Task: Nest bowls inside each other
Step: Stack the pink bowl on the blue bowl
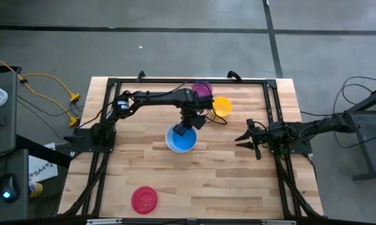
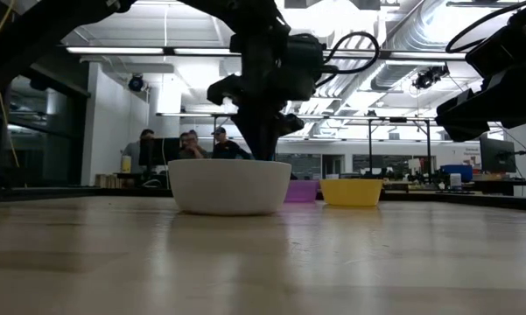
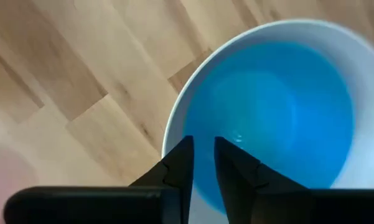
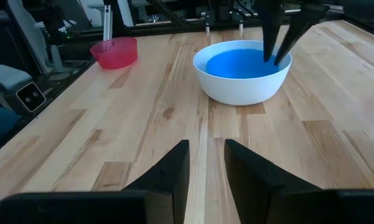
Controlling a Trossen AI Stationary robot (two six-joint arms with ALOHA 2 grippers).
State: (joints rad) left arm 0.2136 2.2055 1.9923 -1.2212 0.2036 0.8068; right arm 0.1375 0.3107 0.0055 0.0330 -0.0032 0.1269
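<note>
Blue bowl [image 1: 181, 141] nested in white bowl [image 1: 170, 141]; left gripper [image 3: 203, 163] parted, apparently empty. Next: fetch purple bowl [image 1: 202, 88].

Left gripper [image 2: 264, 150] hung straight over the white bowl [image 2: 230, 185], fingertips dipping behind its rim, jaw state hidden. Purple bowl [image 2: 301, 191] and yellow bowl [image 2: 351, 192] sat farther back, right of it. People [image 2: 188, 145] sat far behind.

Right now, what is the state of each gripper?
Left gripper: open over the blue bowl, holding nothing.
Right gripper: open, empty.
</note>
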